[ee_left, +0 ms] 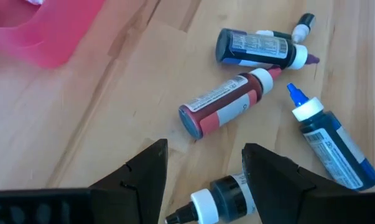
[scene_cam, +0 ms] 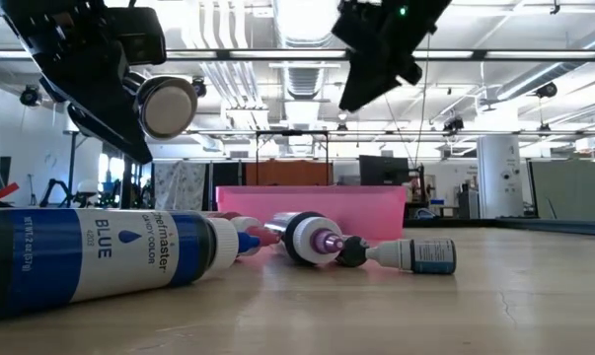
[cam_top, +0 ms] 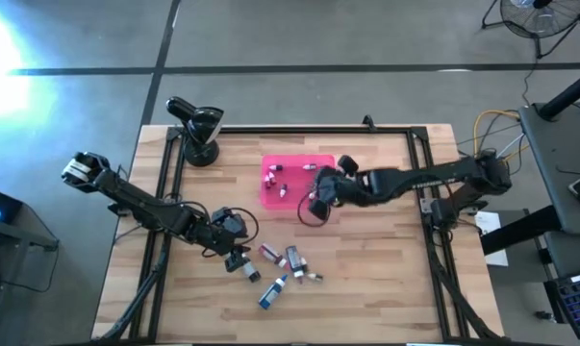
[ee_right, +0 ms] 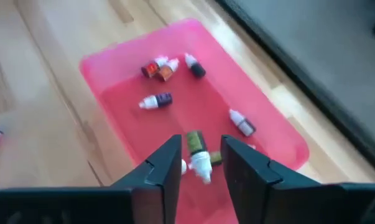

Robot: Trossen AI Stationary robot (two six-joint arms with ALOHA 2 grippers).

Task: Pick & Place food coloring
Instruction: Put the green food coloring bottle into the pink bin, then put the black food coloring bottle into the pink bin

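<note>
Several food coloring bottles lie on their sides on the wooden table near its front: a red one point(ee_left: 221, 106), a dark one point(ee_left: 255, 48) and a blue one point(ee_left: 333, 146). My left gripper point(cam_top: 238, 258) slants down, holding a white-capped dark bottle point(ee_left: 219, 196) between its fingers above the table. The pink tray point(cam_top: 299, 160) holds several small bottles point(ee_right: 156, 99). My right gripper point(cam_top: 315, 202) hangs open above the tray's near right part. A small white-capped bottle point(ee_right: 198, 155) shows in the gap between its fingertips, narrower than the gap. I cannot tell whether it is falling or lying in the tray.
A black desk lamp point(cam_top: 195, 130) sits at the table's back left corner. Black rails point(cam_top: 164, 192) run along the table's left, right and far edges. Bare wood lies between the tray and the loose bottles and toward the front right.
</note>
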